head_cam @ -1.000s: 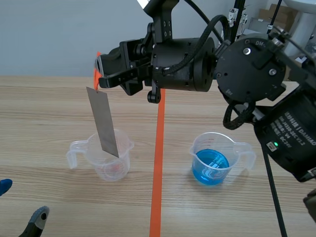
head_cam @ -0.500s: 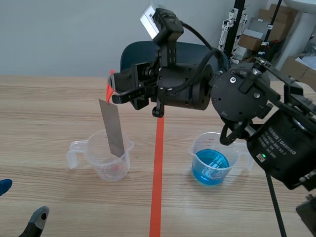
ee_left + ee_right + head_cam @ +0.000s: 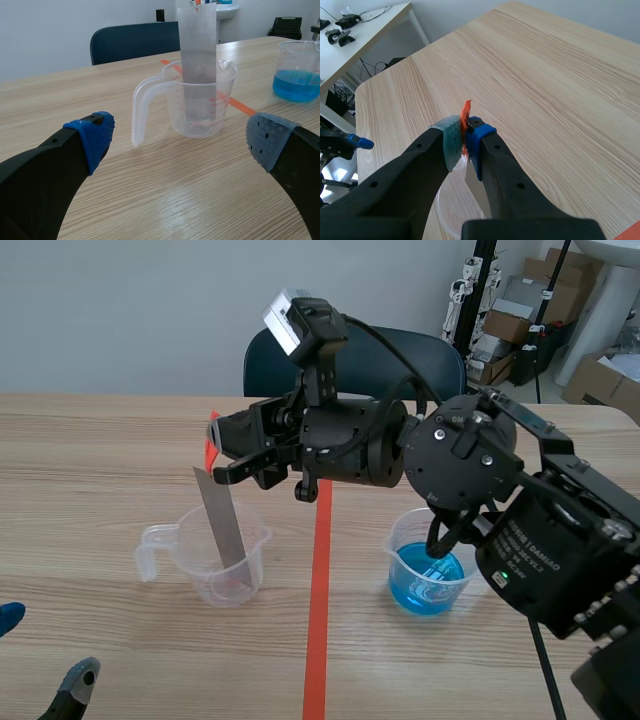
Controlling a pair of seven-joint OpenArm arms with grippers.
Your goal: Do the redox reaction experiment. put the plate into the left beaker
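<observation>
White lettering on the right arm (image 3: 527, 540) and red marks on the left beaker (image 3: 212, 107) are illegible.

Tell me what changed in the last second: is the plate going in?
The right gripper, shut on the plate, came down and sank the plate deeper into the left beaker; its lower end now reaches near the bottom. No release yet. The beakers, including the right beaker with blue liquid, and the open left gripper stayed put.

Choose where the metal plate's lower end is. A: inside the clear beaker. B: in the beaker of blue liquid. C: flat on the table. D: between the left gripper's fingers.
A: the plate, pinched at its top by the right gripper, reaches down inside the clear beaker.
</observation>
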